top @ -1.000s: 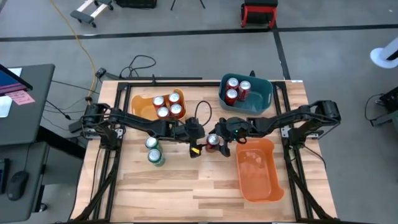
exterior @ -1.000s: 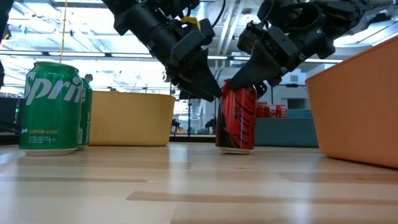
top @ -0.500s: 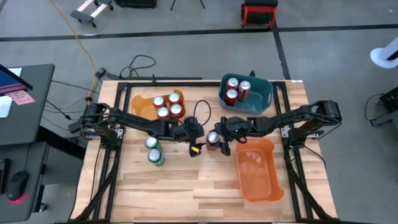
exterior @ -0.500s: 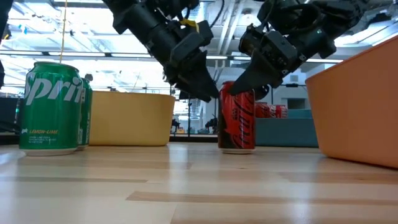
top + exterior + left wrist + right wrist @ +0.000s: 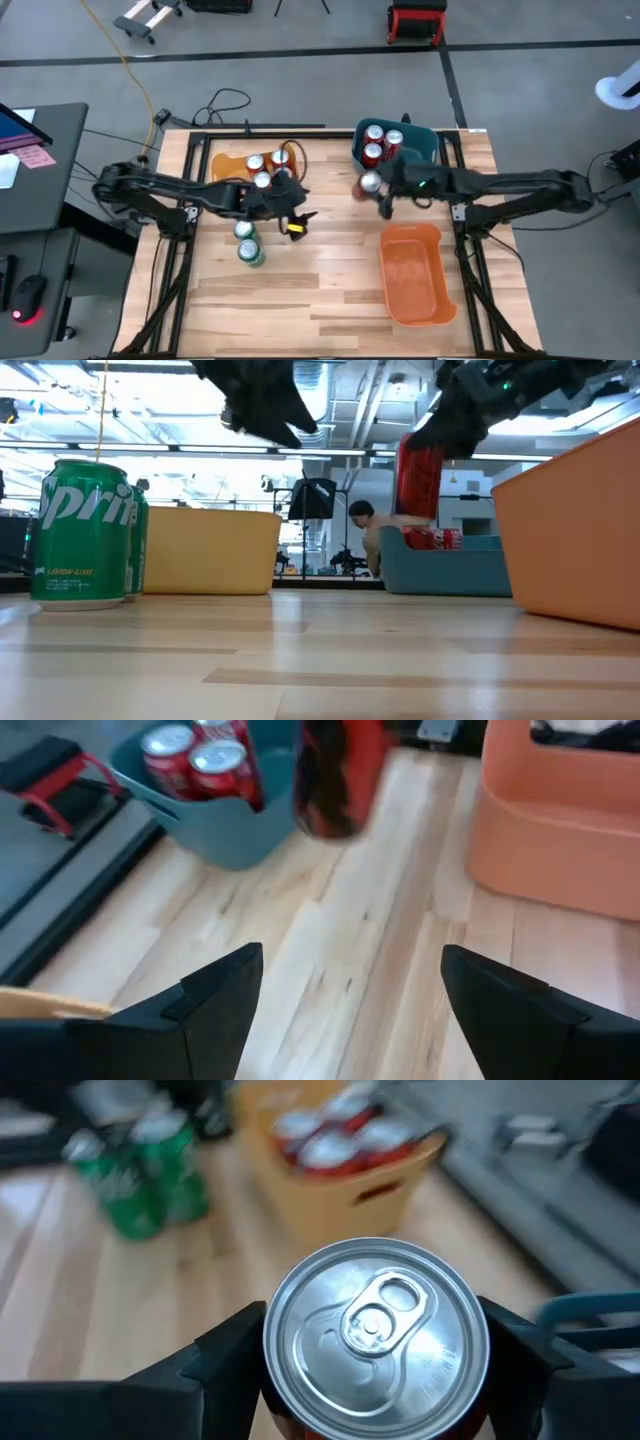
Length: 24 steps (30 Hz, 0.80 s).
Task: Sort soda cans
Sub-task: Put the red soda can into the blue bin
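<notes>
Flanking the lifted red can (image 5: 418,478), teal bin (image 5: 450,570) and orange bin (image 5: 575,525).

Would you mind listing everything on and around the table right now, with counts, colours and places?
Red cans in yellow bin: four, red with silver tops, far left of table.
Red cans in teal bin: three, red, far right of centre.
Held red can: one, red, lifted off the table beside the teal bin.
Green cans: two, green, standing together on the table's left.
Orange bin: one, orange, near right, nothing visible inside.
Yellow bin: one.
Person: one, in the room behind.
Left gripper: open, by the yellow bin.
Right gripper: shut on the held red can.
</notes>
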{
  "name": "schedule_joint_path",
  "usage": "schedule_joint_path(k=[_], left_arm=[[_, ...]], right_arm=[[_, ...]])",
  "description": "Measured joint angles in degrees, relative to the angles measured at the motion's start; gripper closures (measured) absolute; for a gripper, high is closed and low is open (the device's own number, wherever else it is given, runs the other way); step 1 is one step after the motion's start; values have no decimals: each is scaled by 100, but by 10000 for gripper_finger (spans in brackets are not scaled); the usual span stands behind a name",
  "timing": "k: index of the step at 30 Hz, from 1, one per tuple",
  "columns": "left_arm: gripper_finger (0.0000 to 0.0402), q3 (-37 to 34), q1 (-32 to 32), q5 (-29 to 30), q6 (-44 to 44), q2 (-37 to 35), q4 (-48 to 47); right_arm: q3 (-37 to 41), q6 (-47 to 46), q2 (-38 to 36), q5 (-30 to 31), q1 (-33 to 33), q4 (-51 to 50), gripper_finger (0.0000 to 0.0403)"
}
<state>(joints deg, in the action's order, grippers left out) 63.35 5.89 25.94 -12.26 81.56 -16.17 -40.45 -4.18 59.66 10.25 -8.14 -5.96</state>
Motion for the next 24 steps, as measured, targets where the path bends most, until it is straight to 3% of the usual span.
schedule_joint_path(k=[6,12,20,24], left_arm=[[101,0,506,995,-373,-489,-952],[101,0,1053,1825,-1115,-667,-1892],[101,0,1671,2514,-2113,-658,-2730],[101,0,1890,2719,-2472,-660,-2994]], right_arm=[[-6,-187,-669,316,-1152,-308,113],[87,-291,-557,477,-2024,-320,113],[682,-727,-571,353,-2358,330,113],[856,-764,-746,299,-2354,-69,114]])
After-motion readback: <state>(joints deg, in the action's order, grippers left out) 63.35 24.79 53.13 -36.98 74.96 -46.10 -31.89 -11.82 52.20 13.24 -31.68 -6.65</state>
